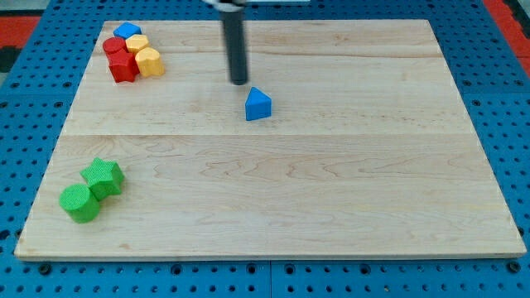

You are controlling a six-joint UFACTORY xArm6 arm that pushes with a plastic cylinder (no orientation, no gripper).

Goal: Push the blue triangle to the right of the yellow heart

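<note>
The blue triangle (257, 104) sits on the wooden board, a little above the middle. My tip (239, 82) is just up and to the left of it, a small gap apart. The yellow heart (149, 61) lies in a cluster at the view's top left, on the cluster's right side, far left of the triangle.
The top-left cluster also holds a blue block (127, 31), a second yellow block (137, 43) and two red blocks (122, 63). Two green blocks (103, 176) (79, 203) sit at the bottom left. The board (331, 190) lies on a blue pegboard surface.
</note>
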